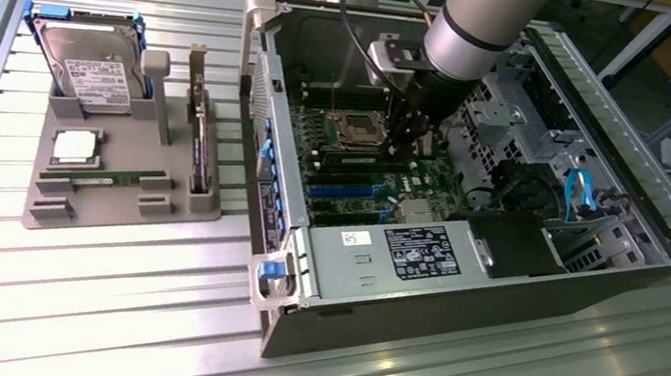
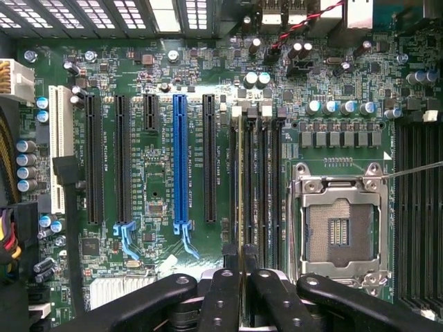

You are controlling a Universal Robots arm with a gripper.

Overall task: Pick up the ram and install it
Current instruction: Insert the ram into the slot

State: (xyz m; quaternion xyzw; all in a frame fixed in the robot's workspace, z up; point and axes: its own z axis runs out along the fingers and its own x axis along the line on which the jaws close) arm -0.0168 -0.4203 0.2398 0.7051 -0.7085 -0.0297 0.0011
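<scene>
My gripper is down inside the open computer case, over the memory slots beside the processor socket. In the wrist view the gripper is shut on the ram. The ram shows edge-on as a thin green-yellow strip between the black fingers. It runs in line with the dark memory slots, next to the empty socket. Whether its lower edge touches a slot I cannot tell.
A grey tray at the exterior view's left holds a hard drive, a silver processor chip, an upright dark expansion card and another green stick. Expansion slots, one blue, lie beside the memory slots.
</scene>
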